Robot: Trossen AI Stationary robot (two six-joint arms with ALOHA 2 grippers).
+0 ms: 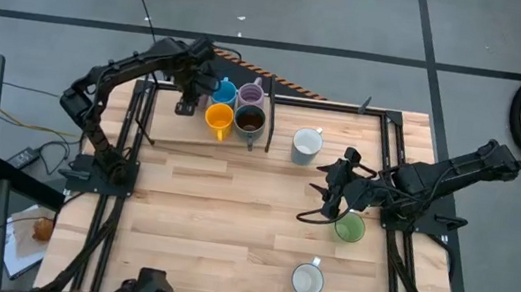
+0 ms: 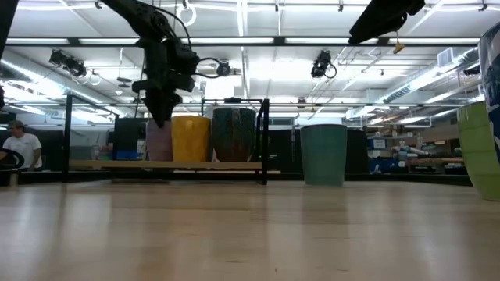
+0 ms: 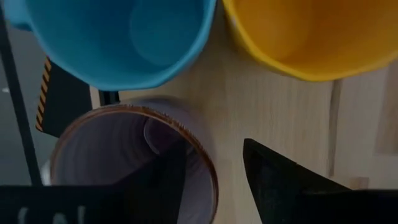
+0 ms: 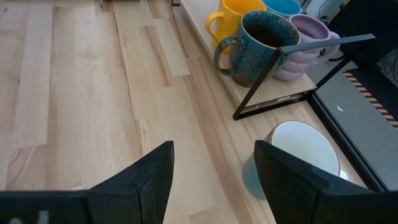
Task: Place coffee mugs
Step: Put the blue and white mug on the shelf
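Left gripper (image 1: 186,107) over shelf (image 1: 167,129), fingers parted astride lilac mug (image 3: 134,162) rim, releasing; lift straight up, avoid blue mug (image 3: 118,37). Right gripper (image 1: 327,190) open, empty, near green mug (image 1: 349,228).

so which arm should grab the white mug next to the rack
Right. Its open gripper hovers just in front of the white mug, which also shows ahead of its fingers in its wrist view. The left gripper is over the rack's far end.

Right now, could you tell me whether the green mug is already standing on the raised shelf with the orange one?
No, in the high view the green mug sits on the bare table by the right gripper, away from the orange mug on the shelf.
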